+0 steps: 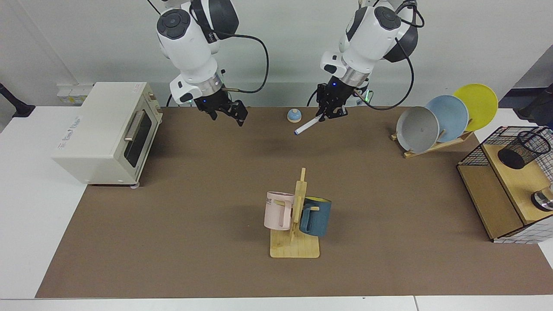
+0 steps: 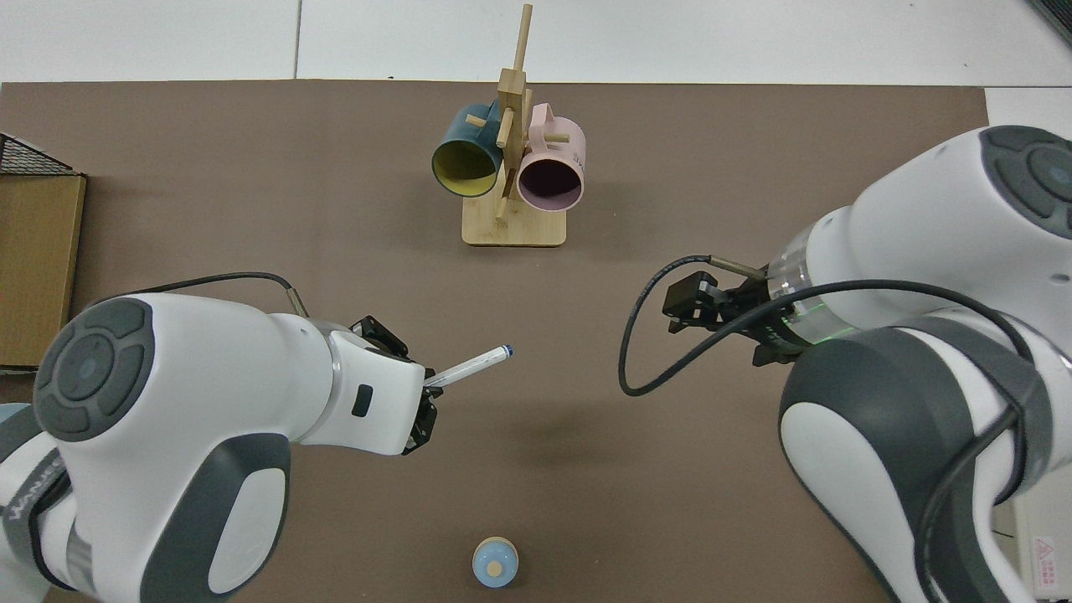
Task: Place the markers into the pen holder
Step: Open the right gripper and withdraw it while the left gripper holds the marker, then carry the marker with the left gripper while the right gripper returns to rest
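Facing view: left end effector point(image 1: 329, 113) above the far edge of the table point(image 1: 181, 242), clamped on one end of the white marker point(image 1: 307, 125), which slants down with its blue tip free; right end effector point(image 1: 231, 113) near the toaster oven point(image 1: 103, 131), fingers spread, holding nothing; mesh pen holder point(image 1: 522, 149) tilted on the wooden shelf point(image 1: 514, 181), well apart from the marker. Top view: marker point(image 2: 469, 366) juts from left end effector point(image 2: 425, 394); right end effector point(image 2: 682, 303) apart; small blue domed object point(image 2: 494, 563) on table.

left pincer point(image 1: 330, 113): clamps marker point(image 1: 307, 125), tilted above tabletop point(image 1: 181, 207) | right pincer point(image 1: 228, 113): empty, spread | pen holder point(image 1: 522, 150): in wire basket point(image 1: 475, 153)
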{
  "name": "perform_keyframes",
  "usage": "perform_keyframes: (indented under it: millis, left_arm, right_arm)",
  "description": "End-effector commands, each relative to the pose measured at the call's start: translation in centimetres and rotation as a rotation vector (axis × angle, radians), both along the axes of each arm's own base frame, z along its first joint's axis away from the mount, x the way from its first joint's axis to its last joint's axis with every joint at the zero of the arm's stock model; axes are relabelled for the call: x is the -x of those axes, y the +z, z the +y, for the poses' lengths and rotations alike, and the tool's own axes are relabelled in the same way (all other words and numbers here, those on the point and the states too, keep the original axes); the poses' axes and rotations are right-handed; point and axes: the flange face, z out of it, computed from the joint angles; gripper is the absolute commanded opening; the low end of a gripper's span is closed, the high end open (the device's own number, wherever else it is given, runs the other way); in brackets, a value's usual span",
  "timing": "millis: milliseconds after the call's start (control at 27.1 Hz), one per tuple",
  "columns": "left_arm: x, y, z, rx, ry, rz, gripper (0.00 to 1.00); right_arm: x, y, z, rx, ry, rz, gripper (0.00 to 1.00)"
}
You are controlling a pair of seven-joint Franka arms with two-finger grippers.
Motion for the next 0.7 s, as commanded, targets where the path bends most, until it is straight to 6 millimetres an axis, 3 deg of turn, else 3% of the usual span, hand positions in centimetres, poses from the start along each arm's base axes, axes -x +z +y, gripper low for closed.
perform_keyframes:
  millis: [0,184,295,479,664]
  left_arm:
    - [0.4,0.0,0.9,-0.082,0.052,-0.023,0.00]
    - [0.0,-0.3,2.3,-0.169,0.054,-0.039,0.00]
    - [-0.5,-0.4,3.9,-0.234,0.058,-0.044,0.00]
    - [-1.6,-0.5,6.6,-0.334,0.070,-0.076,0.00]
    - [-2.8,-0.5,9.9,-0.439,0.072,-0.106,0.00]
  right_arm:
    - [-0.5,0.1,-3.6,0.073,0.229,-0.043,1.00]
    - [-1.4,0.0,-6.2,0.156,0.340,-0.085,1.00]
    - [-1.7,-0.3,-7.0,0.161,0.318,-0.098,1.00]
    - [-2.0,-0.7,-10.1,0.166,0.225,-0.093,1.00]
    - [-2.2,-0.6,-11.0,0.164,0.226,-0.095,1.00]
